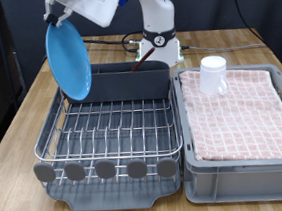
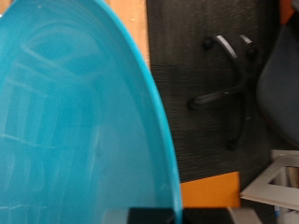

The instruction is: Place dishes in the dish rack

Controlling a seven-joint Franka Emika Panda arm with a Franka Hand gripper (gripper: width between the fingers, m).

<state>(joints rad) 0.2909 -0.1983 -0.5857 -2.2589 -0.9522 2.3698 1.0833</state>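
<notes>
My gripper (image 1: 61,17) is at the exterior view's top left, shut on the upper rim of the light-blue plate (image 1: 68,60). The plate hangs on edge over the back left corner of the dish rack (image 1: 108,129), next to the rack's tall grey back compartment (image 1: 129,84). I cannot tell whether its lower edge touches the wires. The plate fills most of the wrist view (image 2: 75,121). The white mug (image 1: 213,74) stands on the pink checked cloth. The wooden spoon stands in the rack's back compartment. The rack's wire grid holds nothing else.
The grey bin (image 1: 245,166) lined with pink checked cloth (image 1: 240,111) stands at the rack's right on the wooden table (image 1: 23,127). The robot base (image 1: 158,39) and cables are behind the rack. The wrist view shows an office chair base (image 2: 224,79) on dark floor.
</notes>
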